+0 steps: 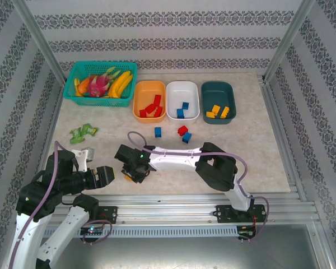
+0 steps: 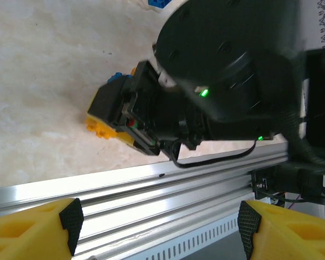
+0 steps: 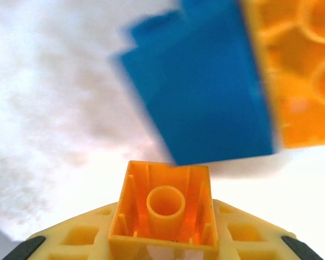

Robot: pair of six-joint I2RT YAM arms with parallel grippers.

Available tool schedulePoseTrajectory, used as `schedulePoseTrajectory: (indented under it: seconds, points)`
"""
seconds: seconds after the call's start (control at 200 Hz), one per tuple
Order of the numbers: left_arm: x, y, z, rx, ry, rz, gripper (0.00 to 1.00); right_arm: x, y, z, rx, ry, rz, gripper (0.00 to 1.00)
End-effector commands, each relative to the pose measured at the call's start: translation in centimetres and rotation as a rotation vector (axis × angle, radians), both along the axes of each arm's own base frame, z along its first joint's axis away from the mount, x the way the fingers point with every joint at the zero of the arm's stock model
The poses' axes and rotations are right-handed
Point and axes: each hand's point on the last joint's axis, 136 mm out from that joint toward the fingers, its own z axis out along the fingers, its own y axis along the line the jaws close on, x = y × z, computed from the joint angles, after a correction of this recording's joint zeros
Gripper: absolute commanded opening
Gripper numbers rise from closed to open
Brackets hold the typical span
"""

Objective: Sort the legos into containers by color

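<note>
1. Legos (image 1: 157, 131) lie in three places. The sorted ones are in the far bins, three are loose at mid-table, and a small cluster sits at the near edge under the right gripper (image 1: 133, 168).
2. The left gripper (image 2: 160, 233) hangs with its fingers wide apart and holds nothing. It is just beside the right wrist, so either arm could bump the other when it swings.
3. The right gripper appears clamped on a yellow-orange brick (image 3: 162, 208), whose hollow underside and centre tube face the wrist camera.
4. A blue brick (image 3: 206, 92) and a second orange brick (image 3: 292, 76) crowd close behind it. A lift may drag or flip them.
5. The near aluminium rail (image 2: 151, 184) is close by, and a knocked brick could skid off the table (image 1: 101, 112) onto it.
6. The bricks are hard, glossy plastic with thin walls. A shallow pinch could let one squirt out during the carry.
7. The orange bin (image 1: 139, 88) holds red bricks and the white bin (image 1: 195, 89) holds blue ones.
8. The dark teal bin (image 1: 219, 86), farthest right, holds yellow ones. The carry to it is the longest, so a drop on the way would likely land on the open table.
9. All three bins are smooth, rounded rectangles with low walls, so a dropped brick may bounce.
</note>
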Motion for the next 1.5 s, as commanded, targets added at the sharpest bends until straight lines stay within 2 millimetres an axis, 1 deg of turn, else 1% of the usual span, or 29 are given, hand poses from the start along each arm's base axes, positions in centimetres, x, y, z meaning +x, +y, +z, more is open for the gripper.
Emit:
schedulePoseTrajectory:
  seconds: [0.0, 0.075, 0.145, 0.185, 0.255, 0.315, 0.41, 0.485, 0.525, 0.57, 0.61, 0.679, 0.689, 0.754, 0.759, 0.794, 0.859, 0.884, 0.929, 1.014, 1.024, 1.044, 1.114, 1.229, 1.284, 1.304, 1.349, 1.494]
  points:
    - [0.2, -0.1, 1.2, -0.03, -0.03, 0.018, 0.78, 2.6, -0.2, 4.7, -0.016, -0.147, 0.082, 0.22]
    - [1.0, -0.4, 1.7, -0.054, -0.04, 0.037, 0.78, 3.9, -0.9, 7.6, -0.022, -0.219, 0.106, 0.22]
    - [2.0, -0.7, 2.4, -0.081, -0.05, 0.053, 0.78, 5.3, -2.3, 9.7, -0.038, -0.282, 0.116, 0.22]
    - [2.8, -1.0, 2.8, -0.101, -0.056, 0.064, 0.78, 6.2, -3.3, 10.7, -0.046, -0.313, 0.118, 0.22]
    - [4.4, -1.7, 3.6, -0.14, -0.067, 0.074, 0.78, 8.0, -6.0, 12.0, -0.076, -0.362, 0.114, 0.22]
    - [6.1, -2.4, 4.3, -0.17, -0.078, 0.083, 0.78, 10.2, -8.7, 13.1, -0.104, -0.419, 0.115, 0.22]
    - [9.1, -3.4, 4.4, -0.193, -0.062, 0.092, 0.78, 14.1, -13.9, 15.0, -0.17, -0.507, 0.139, 0.23]
    - [11.6, -4.3, 4.1, -0.201, -0.043, 0.102, 0.77, 17.1, -18.4, 15.7, -0.225, -0.541, 0.156, 0.23]
    - [13.0, -4.9, 3.9, -0.203, -0.035, 0.104, 0.77, 18.7, -21.1, 15.7, -0.259, -0.54, 0.15, 0.23]
    - [14.6, -5.8, 3.7, -0.2, -0.038, 0.099, 0.77, 20.4, -23.4, 15.7, -0.27, -0.552, 0.154, 0.23]
    - [16.0, -6.7, 3.6, -0.19, -0.04, 0.089, 0.77, 22.0, -25.8, 15.5, -0.291, -0.551, 0.154, 0.23]
    - [18.2, -8.8, 3.4, -0.165, -0.038, 0.063, 0.77, 24.6, -29.0, 14.9, -0.315, -0.546, 0.167, 0.23]
    - [18.5, -9.0, 3.6, -0.165, -0.047, 0.059, 0.77, 24.9, -29.5, 14.9, -0.319, -0.544, 0.166, 0.23]
    - [20.6, -11.2, 3.9, -0.144, -0.061, 0.031, 0.77, 27.1, -32.2, 14.4, -0.341, -0.538, 0.163, 0.23]
    - [20.8, -11.4, 4.1, -0.145, -0.066, 0.029, 0.77, 27.2, -32.1, 14.3, -0.341, -0.541, 0.174, 0.23]
    - [22.0, -12.6, 4.1, -0.133, -0.074, 0.017, 0.77, 28.3, -33.4, 14.0, -0.344, -0.538, 0.167, 0.23]
    - [24.2, -14.7, 4.9, -0.14, -0.096, -0.003, 0.77, 30.3, -35.4, 13.3, -0.341, -0.535, 0.152, 0.23]
    - [25.1, -15.4, 5.3, -0.149, -0.11, -0.009, 0.77, 31.0, -36.0, 12.9, -0.338, -0.531, 0.152, 0.23]
    - [26.5, -16.9, 5.6, -0.16, -0.121, -0.022, 0.78, 32.1, -37.0, 12.3, -0.333, -0.52, 0.147, 0.23]
    - [28.9, -19.5, 6.0, -0.176, -0.134, -0.054, 0.78, 34.1, -38.3, 10.6, -0.32, -0.488, 0.151, 0.23]
    - [29.1, -19.9, 6.4, -0.18, -0.139, -0.06, 0.78, 34.2, -38.4, 10.3, -0.32, -0.483, 0.153, 0.23]
    - [29.7, -20.5, 6.3, -0.177, -0.138, -0.068, 0.78, 34.7, -38.6, 10.0, -0.318, -0.478, 0.154, 0.23]
    - [31.1, -22.6, 6.5, -0.168, -0.141, -0.11, 0.78, 35.9, -39.3, 8.8, -0.323, -0.458, 0.157, 0.23]
    - [33.1, -25.6, 6.7, -0.157, -0.147, -0.161, 0.77, 37.5, -40.0, 6.1, -0.312, -0.415, 0.151, 0.26]
    - [33.8, -26.6, 6.6, -0.152, -0.146, -0.174, 0.77, 37.9, -40.4, 4.7, -0.306, -0.387, 0.145, 0.27]
    - [34.0, -26.9, 6.9, -0.153, -0.151, -0.178, 0.77, 38.1, -40.6, 4.5, -0.303, -0.383, 0.143, 0.27]
    - [34.6, -27.6, 6.7, -0.149, -0.15, -0.189, 0.77, 38.5, -40.9, 3.6, -0.3, -0.367, 0.143, 0.27]
    - [35.7, -28.9, 6.1, -0.142, -0.144, -0.204, 0.77, 39.0, -41.5, 1.4, -0.296, -0.324, 0.156, 0.29]
